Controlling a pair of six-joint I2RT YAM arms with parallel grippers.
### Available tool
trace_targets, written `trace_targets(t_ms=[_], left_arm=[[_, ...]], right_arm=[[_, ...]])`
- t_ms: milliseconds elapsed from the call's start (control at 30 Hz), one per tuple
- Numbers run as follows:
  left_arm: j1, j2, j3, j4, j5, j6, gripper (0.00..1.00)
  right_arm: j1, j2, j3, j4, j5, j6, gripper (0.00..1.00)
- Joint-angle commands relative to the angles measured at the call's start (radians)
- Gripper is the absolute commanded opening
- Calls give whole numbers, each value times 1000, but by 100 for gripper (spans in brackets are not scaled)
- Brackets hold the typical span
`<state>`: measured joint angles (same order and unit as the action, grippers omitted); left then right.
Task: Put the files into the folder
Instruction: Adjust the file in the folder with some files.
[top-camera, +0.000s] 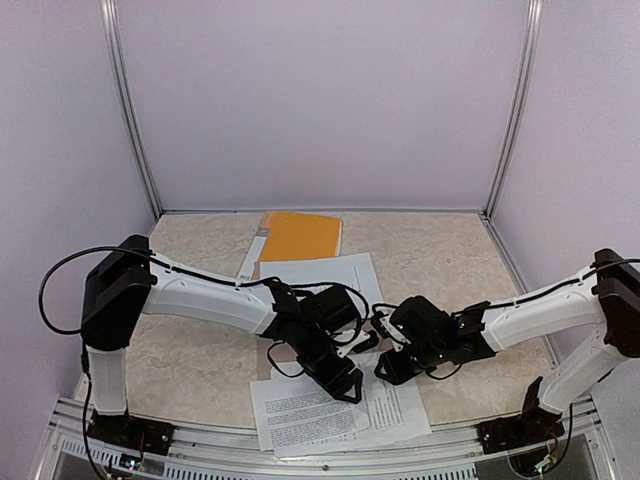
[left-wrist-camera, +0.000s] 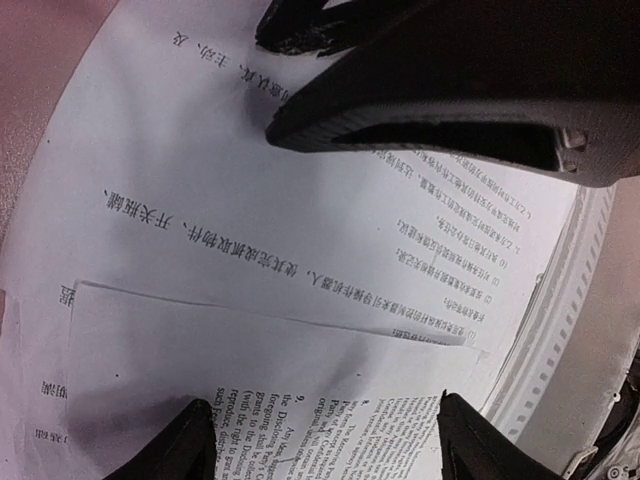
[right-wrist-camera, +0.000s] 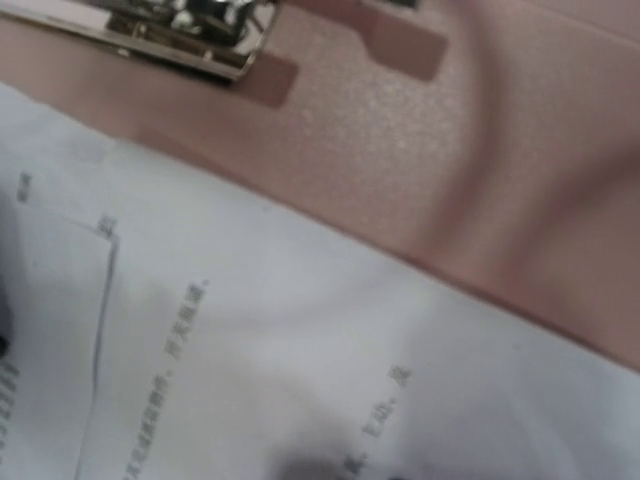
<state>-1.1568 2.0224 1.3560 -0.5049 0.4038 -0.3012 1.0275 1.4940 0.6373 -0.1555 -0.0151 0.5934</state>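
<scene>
While both arms crowd over the files (top-camera: 310, 415) at the table's (top-camera: 190, 360) front edge, the left gripper (left-wrist-camera: 322, 410) is spread apart, the right gripper (top-camera: 385, 372) unreadable. An orange cover (top-camera: 300, 236) lies behind.

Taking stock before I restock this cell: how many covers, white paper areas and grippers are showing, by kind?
Orange cover: 1
Taupe cover with metal clip: 1
White paper areas: 2, upper sheet and lower pile
Grippers: 2, left gripper and right gripper
Total: 6
</scene>
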Motion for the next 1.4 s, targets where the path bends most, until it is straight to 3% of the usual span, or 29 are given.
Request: trace_targets(t_ms=[0,267,367,467,700,833,1067,1367], left_arm=[[-6,13,25,31,-8,28,73],[-5,-170,-88,61,-125,-22,80],[0,-272,-157,51,-211,-103,86],[26,-342,-220,-18,-285,-217,85],[124,-500,-374,-150,-366,-459,76],[178,-556,-436,-196,-378,-523,68],[254,-567,-518,-158,-285,-517,53],[282,-455,-528,-56,-151,-465,42]], right_arm=[[14,-12,-41,-13,7,32,27],[14,-92,-51,44,7,5,28],[15,-102,-41,50,2,-19,28],[16,-88,-27,47,-14,-47,29],[50,-35,19,34,-21,-100,28],[54,-22,22,45,-26,-104,28],[54,-20,20,43,-18,-110,28],[58,-20,7,47,-18,-100,27]])
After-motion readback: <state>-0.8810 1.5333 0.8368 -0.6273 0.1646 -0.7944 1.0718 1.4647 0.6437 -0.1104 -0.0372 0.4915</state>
